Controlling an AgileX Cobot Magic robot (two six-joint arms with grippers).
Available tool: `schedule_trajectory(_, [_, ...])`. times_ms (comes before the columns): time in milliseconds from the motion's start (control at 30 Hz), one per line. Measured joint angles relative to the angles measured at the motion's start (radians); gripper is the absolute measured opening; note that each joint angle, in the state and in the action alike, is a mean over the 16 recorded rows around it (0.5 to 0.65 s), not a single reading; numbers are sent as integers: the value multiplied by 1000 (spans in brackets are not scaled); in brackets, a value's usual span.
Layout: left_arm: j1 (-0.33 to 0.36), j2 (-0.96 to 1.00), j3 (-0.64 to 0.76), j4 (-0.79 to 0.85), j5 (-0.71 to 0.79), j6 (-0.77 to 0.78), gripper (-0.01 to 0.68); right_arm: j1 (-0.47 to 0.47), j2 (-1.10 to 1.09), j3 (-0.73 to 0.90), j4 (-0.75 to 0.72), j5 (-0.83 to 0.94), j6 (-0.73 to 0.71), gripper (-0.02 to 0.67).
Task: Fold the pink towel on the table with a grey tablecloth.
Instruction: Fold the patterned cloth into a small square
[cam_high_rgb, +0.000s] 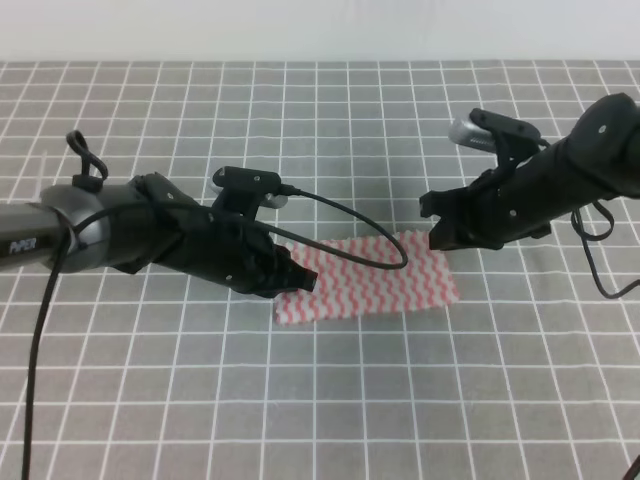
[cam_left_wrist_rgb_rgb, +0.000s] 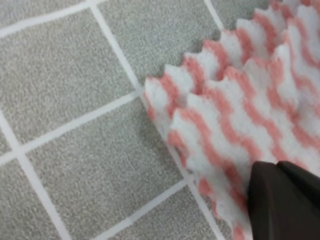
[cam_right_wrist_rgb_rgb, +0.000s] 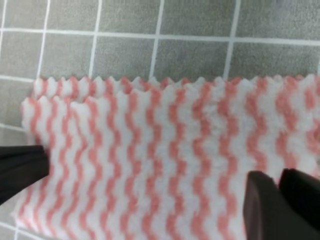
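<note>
The table with a grey tablecloth (cam_high_rgb: 330, 400) fills all three views, its white grid running to every edge. Only the exterior high view shows it whole, along with both black arms; the wrist views show just patches of grid around the cloth.

There is one pink towel (cam_high_rgb: 375, 278), lying flat near the middle of the table as a long strip. From above it looks like a single layer. The wrist views tell more: in the left wrist view two jagged edges lie stacked and slightly offset at the towel (cam_left_wrist_rgb_rgb: 235, 105) corner, and in the right wrist view the towel (cam_right_wrist_rgb_rgb: 165, 150) shows a second zigzag edge just inside the far one, so it lies doubled over.

There are two grippers, one at each short end of the towel. The left gripper (cam_high_rgb: 296, 276) sits at the towel's left end, touching or just over it; its own camera shows only one dark fingertip (cam_left_wrist_rgb_rgb: 285, 200) resting on the cloth, and I cannot tell how its jaws stand. The right gripper (cam_high_rgb: 436, 238) hangs at the towel's right far corner. Its camera shows a dark finger (cam_right_wrist_rgb_rgb: 22, 167) at the left edge and another at the lower right, well apart, with the cloth lying flat between them: jaws spread, holding nothing.
</note>
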Motion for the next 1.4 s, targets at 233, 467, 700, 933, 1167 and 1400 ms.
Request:
schedule_trajectory(233, [0,5,-2,-1,7,0,0,-3,27,-1,-9,-31,0,172])
schedule_trajectory(467, [0,6,-2,-1,14,0,0,-3,50,-2,-17,-55,-1,206])
schedule_trajectory(700, [0,6,-2,-2,17,0,0,-2,68,-2,-27,-62,-1,209])
schedule_trajectory(933, [0,6,-3,-2,18,0,0,-2,81,-2,-33,-61,-2,211])
schedule_trajectory(1167, [0,6,-3,-2,19,0,0,-2,83,-3,-53,-57,0,210])
schedule_trajectory(1400, [0,6,-3,-1,23,1,0,-2,84,-4,-61,-42,2,209])
